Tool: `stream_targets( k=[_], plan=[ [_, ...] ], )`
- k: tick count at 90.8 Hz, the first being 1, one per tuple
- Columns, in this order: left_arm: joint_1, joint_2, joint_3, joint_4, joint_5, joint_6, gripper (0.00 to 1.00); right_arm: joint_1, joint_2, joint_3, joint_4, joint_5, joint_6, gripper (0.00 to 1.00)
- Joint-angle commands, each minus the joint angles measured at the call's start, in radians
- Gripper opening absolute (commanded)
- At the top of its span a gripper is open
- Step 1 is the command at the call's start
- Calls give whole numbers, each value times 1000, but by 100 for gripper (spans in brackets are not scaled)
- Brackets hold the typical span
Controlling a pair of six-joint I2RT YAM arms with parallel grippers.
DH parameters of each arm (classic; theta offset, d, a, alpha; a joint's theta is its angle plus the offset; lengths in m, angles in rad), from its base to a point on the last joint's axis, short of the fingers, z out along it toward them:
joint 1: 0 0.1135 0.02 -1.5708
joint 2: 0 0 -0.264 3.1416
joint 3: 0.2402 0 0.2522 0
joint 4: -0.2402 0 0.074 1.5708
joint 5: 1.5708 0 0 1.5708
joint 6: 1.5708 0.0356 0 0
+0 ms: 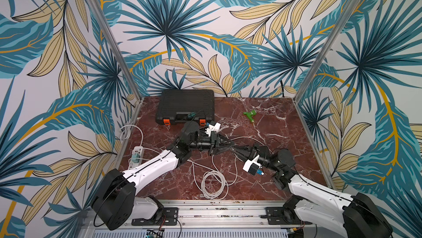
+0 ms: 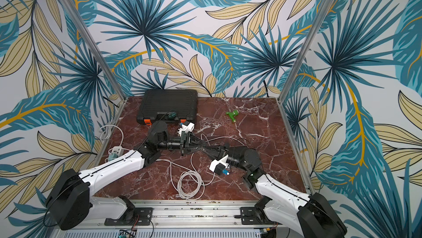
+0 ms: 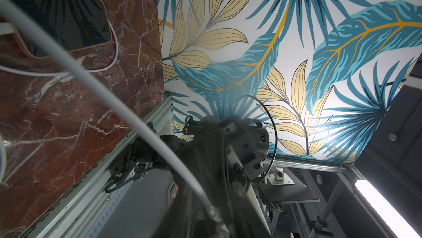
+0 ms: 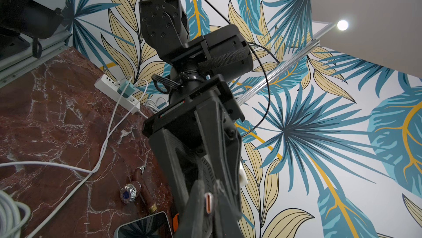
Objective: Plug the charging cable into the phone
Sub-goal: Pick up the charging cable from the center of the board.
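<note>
Right gripper (image 1: 235, 149) clamped on the plug (image 4: 207, 202) of the charging cable (image 1: 213, 184), fingertips (image 4: 196, 205) either side of the bare metal end in the right wrist view. Left gripper (image 1: 231, 144) nose to nose with it over mid-table; jaws apart or together, cannot tell. Same cable arcing, blurred, across the left wrist view toward that meeting point.

Phone (image 3: 64, 20) flat on the marble, screen up, pink-edged, near the grippers and already plugged in; hidden under the arms in both top views. Slack of the cable coiled on the table (image 1: 274, 179) in front, between the two arm bases.

Power strip (image 1: 137, 153) along the left edge. Black case (image 1: 186, 106) against the back wall at left. Green fitting (image 1: 250, 114) well apart at back right. Open marble to the right and toward the near right corner. Aluminium frame rails (image 1: 217, 203) closing the sides.

Left arm (image 1: 150, 168) stretched low from the near-left base, wrist level, pointing right. Right arm (image 1: 315, 191) folded at the elbow from the near-right base, pointing left.
</note>
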Motion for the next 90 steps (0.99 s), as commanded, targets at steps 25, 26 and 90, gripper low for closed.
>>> stream_targets(
  k=[25, 26, 90],
  plan=[
    [83, -190, 150, -728, -635, 1012, 55, -7, -86, 208, -462, 75, 428, 0],
    [82, -196, 142, -713, -634, 1034, 55, -10, -86, 217, -474, 72, 448, 0],
    [-36, -244, -150, 24, -241, 1759, 63, -132, 99, 549, -973, -347, 855, 0]
  ],
)
